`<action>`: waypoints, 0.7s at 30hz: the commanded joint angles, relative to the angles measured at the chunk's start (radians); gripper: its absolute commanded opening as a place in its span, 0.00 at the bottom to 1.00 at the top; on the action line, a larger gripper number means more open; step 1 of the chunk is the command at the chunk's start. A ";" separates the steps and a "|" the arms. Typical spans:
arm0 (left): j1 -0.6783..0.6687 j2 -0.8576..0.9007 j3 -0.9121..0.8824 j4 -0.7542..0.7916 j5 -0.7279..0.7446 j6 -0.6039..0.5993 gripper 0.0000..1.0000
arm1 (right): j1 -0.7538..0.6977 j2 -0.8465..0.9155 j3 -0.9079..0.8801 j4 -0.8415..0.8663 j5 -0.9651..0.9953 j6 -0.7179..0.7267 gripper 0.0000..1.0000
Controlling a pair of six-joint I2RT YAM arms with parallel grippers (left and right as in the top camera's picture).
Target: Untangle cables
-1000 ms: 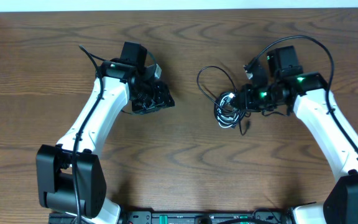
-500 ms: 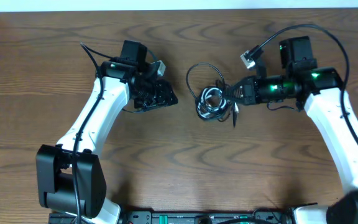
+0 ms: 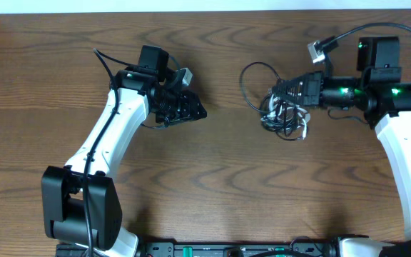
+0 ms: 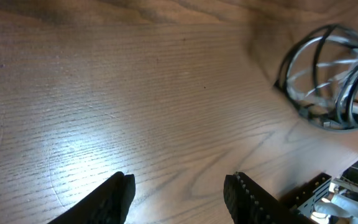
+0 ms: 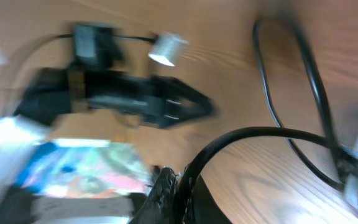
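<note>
Your right pincer [image 3: 273, 98] clenches the tangle of thin black and white cords [image 3: 285, 120], likely light and floppy, over the brown wooden table [image 3: 212, 185], while your empty left pincer [image 4: 179, 186] gapes nearby; grip the stray black loop [image 3: 242, 84].

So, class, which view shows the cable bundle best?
Overhead: the whole bundle and its loop show at the right gripper. Left wrist catches only part, at the frame's edge; right wrist is blurred, showing a few black strands.
</note>
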 commanded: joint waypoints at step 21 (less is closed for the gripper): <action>-0.002 0.006 0.011 0.002 0.013 0.014 0.52 | 0.018 -0.029 0.034 0.237 -0.266 0.333 0.01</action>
